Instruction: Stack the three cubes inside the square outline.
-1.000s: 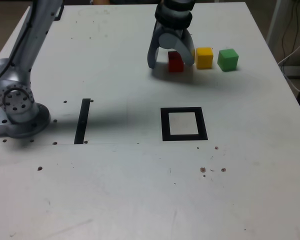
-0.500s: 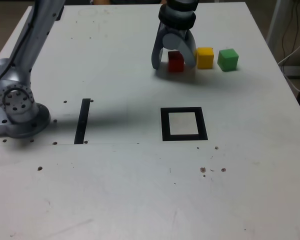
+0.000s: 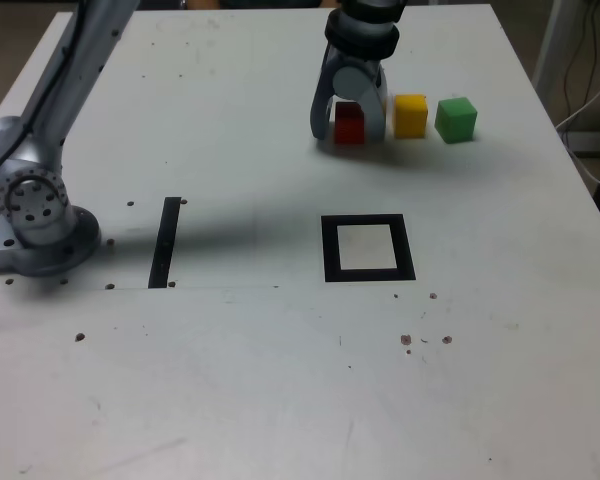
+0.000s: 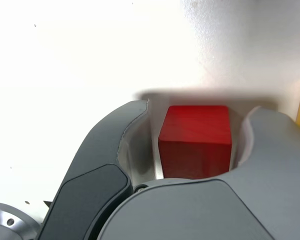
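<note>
Red cube [image 4: 195, 140] sits between the partly open fingers [image 4: 270, 135], not gripped.

Narrow black strip [image 3: 165, 243] on white tabletop [image 3: 230, 390], thin pale cable [image 3: 590, 180] beyond

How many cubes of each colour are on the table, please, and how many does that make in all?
Red cube: 1
Yellow cube: 1
Green cube: 1
Total: 3 cubes

No readable text or labels
</note>
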Controlling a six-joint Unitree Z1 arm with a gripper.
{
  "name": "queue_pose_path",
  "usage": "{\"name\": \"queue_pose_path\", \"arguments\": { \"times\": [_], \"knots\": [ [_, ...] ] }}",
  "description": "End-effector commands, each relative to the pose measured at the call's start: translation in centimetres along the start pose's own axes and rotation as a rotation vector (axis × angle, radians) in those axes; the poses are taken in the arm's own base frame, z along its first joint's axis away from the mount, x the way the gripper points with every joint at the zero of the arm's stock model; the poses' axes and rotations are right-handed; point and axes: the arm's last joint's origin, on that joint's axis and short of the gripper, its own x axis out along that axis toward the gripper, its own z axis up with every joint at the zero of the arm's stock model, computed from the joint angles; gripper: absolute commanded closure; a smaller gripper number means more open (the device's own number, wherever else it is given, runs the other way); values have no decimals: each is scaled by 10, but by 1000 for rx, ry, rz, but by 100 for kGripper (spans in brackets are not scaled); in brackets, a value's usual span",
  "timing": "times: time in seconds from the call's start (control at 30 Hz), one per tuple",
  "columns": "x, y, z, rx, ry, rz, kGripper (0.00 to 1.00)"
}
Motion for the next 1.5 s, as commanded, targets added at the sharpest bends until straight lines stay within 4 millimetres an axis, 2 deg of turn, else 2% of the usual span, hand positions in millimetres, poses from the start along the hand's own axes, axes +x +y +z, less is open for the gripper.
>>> {"name": "queue_pose_path", "arguments": {
  "times": [0.0, 0.33, 0.43, 0.57, 0.77, 0.9, 1.1, 1.33, 1.47],
  "knots": [
    [2, 1, 1, -1, 7, 0, 49],
    [2, -1, 2, 3, 10, -16, 59],
    [-8, -6, 0, 16, 15, -9, 64],
    [-33, -21, -5, 49, 19, 48, 73],
    [-43, -42, -5, 99, 52, 82, 74],
    [-47, -62, -2, 113, 54, 91, 73],
    [-53, -102, 7, 115, 32, 92, 70],
    [-58, -147, 1, 91, -20, 82, 72],
    [-53, -168, 0, 80, -31, 52, 72]
  ]
}}
